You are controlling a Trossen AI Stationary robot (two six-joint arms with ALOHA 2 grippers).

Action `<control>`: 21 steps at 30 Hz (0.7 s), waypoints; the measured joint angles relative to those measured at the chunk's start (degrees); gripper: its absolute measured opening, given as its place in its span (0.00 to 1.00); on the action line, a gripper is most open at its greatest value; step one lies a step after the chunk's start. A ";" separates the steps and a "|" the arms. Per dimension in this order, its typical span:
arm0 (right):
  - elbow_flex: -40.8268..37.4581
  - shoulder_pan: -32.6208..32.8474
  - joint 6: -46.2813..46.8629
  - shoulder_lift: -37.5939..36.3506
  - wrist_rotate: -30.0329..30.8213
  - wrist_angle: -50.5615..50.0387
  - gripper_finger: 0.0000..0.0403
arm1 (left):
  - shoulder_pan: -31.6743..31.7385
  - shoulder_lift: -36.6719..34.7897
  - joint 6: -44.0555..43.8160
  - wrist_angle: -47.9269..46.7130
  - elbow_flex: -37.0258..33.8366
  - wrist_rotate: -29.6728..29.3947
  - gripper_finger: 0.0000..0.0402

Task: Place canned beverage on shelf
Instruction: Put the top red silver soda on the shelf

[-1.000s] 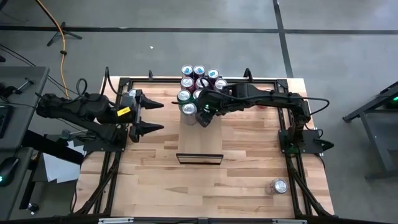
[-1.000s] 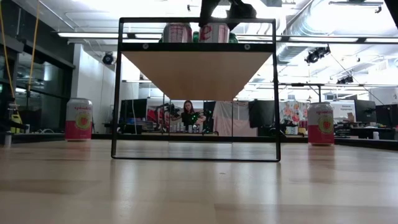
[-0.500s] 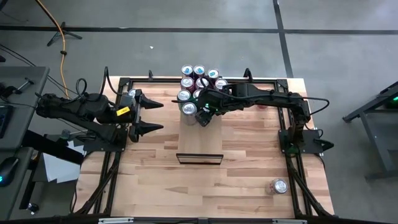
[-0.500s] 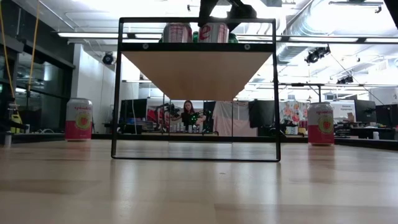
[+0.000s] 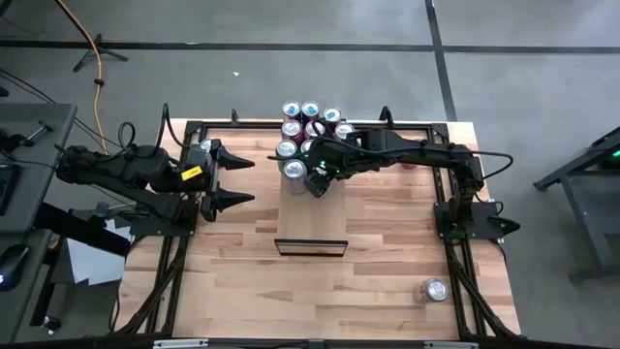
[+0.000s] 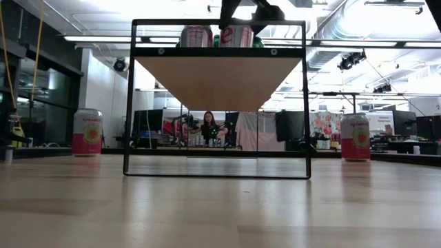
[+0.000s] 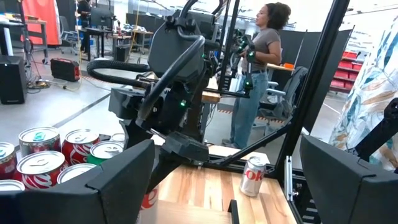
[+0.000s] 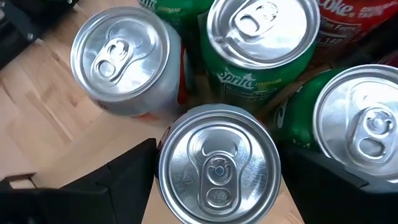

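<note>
A can (image 8: 217, 165) is being straddled on the shelf (image 5: 312, 221) by the right pincer (image 5: 317, 177), unmoved; release seemingly pending.

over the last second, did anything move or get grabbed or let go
Nothing visibly changed. The right gripper stays over the can in the front row of cans on the shelf, fingers either side of it, and the left gripper waits open at the table's left side.
</note>
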 joint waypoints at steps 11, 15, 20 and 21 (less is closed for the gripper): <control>0.00 0.02 -6.58 0.00 -1.81 -0.32 0.76 | 0.00 0.00 0.04 0.03 0.00 -0.02 0.83; 0.00 0.02 -6.58 0.00 -1.78 -0.31 0.76 | 0.00 0.00 0.04 0.02 0.00 -0.01 0.83; 0.02 0.02 -6.83 0.00 -0.94 -0.30 0.78 | 0.00 0.00 0.04 0.02 0.00 -0.01 0.83; 0.02 0.02 -7.13 0.00 -0.93 -0.30 0.79 | 0.00 0.00 0.05 0.03 0.00 -0.01 0.83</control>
